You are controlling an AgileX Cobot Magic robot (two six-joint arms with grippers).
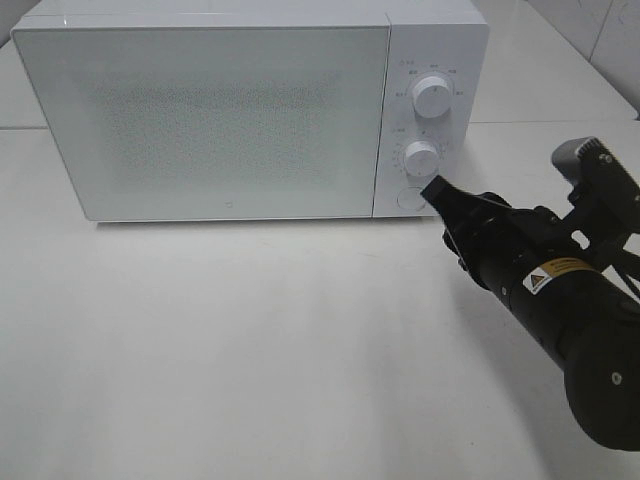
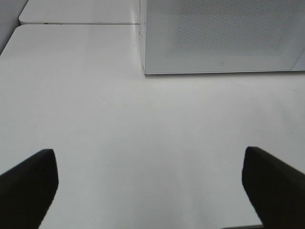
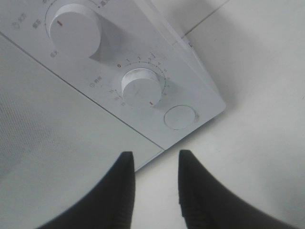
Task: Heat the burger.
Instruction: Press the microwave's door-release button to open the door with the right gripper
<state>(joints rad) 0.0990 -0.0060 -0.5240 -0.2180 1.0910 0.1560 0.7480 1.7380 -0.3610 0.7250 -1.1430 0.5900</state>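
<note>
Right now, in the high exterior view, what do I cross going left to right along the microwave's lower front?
microwave door → round button → right gripper → wrist camera

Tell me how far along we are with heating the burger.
Looks done: microwave door shut; no burger in view, so probably inside, though the frosted door hides it. In hand: right tool, slightly open and empty, sits by the round button under the lower knob, whose red mark is off 0. Left tool is open. Remaining: likely starting or finishing the heating.
</note>
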